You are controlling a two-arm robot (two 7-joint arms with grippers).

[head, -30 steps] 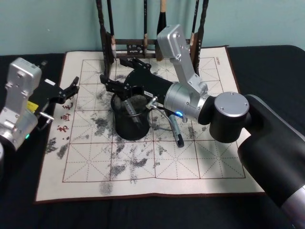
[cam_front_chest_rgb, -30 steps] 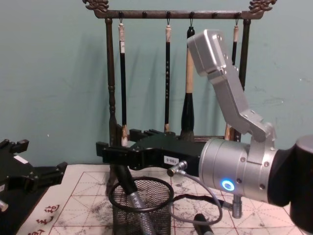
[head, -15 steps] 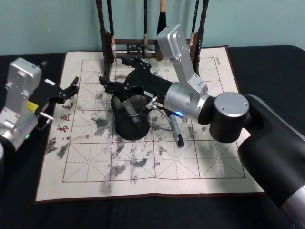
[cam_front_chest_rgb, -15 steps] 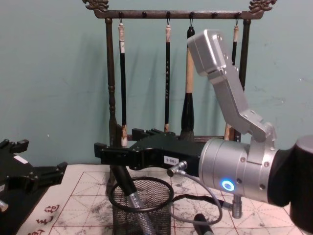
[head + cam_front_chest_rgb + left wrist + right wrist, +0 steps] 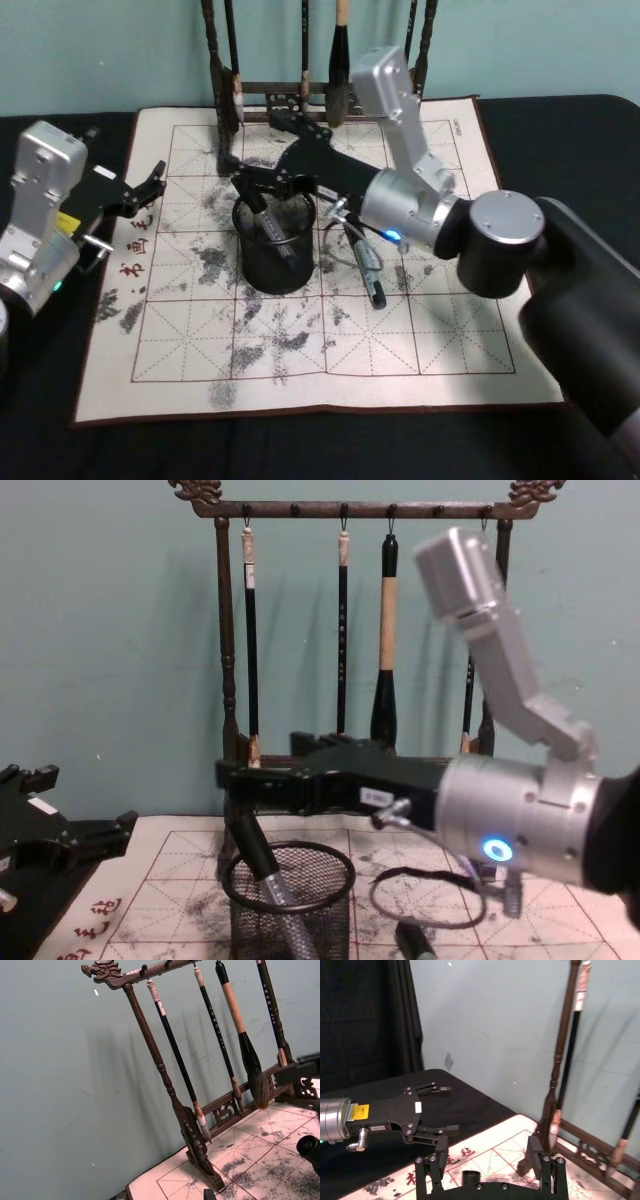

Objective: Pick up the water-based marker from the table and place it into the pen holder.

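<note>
The black mesh pen holder (image 5: 297, 268) (image 5: 322, 920) stands on the ink-stained mat. A water-based marker (image 5: 284, 249) (image 5: 258, 860) with a dark cap and grey barrel leans inside it, cap up. My right gripper (image 5: 240, 175) (image 5: 232, 778) hovers open just above the holder's rim, a little clear of the cap. In the right wrist view its two fingers (image 5: 440, 1152) stand wide apart over the marker's top (image 5: 470, 1177). My left gripper (image 5: 153, 183) (image 5: 442, 1109) rests open at the mat's left edge, holding nothing.
A second grey marker (image 5: 368, 268) lies on the mat (image 5: 300, 345) right of the holder. The tall wooden brush rack (image 5: 300, 95) (image 5: 340, 510) (image 5: 150, 1040) with hanging brushes stands close behind. A black cable (image 5: 420, 885) loops under my right wrist.
My right arm has drawn back to the right and slightly up from the holder. The marker stays leaning in the holder. The left arm has not moved.
</note>
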